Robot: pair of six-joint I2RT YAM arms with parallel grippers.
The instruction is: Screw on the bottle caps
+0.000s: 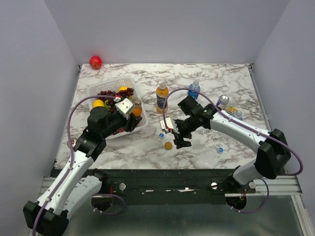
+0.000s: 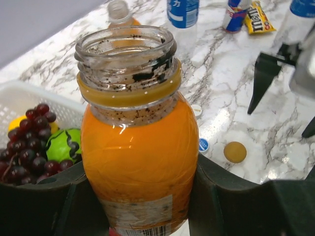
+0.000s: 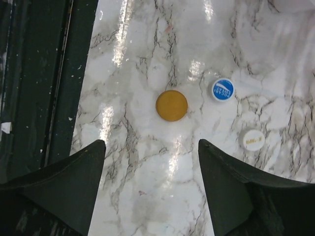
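1. Nearest me, the orange cap (image 3: 172, 105) lies flat; my right gripper (image 1: 180, 141) hovers over it, spread wide and empty.
2. Just beyond it I see a blue cap (image 3: 223, 89) and a white cap (image 3: 251, 139).
3. Farther left of it, my left gripper (image 1: 130, 116) clamps the uncapped orange bottle (image 2: 140, 147) beside the basket (image 1: 96, 90).
4. Farthest beyond it stand a taller orange bottle (image 1: 161, 96) and a clear bottle (image 1: 194, 89).

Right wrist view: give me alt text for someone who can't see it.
The open right gripper hangs above the marble table, its two dark fingers framing an orange cap lying flat. A blue cap and a white cap lie beside it toward the picture's right.
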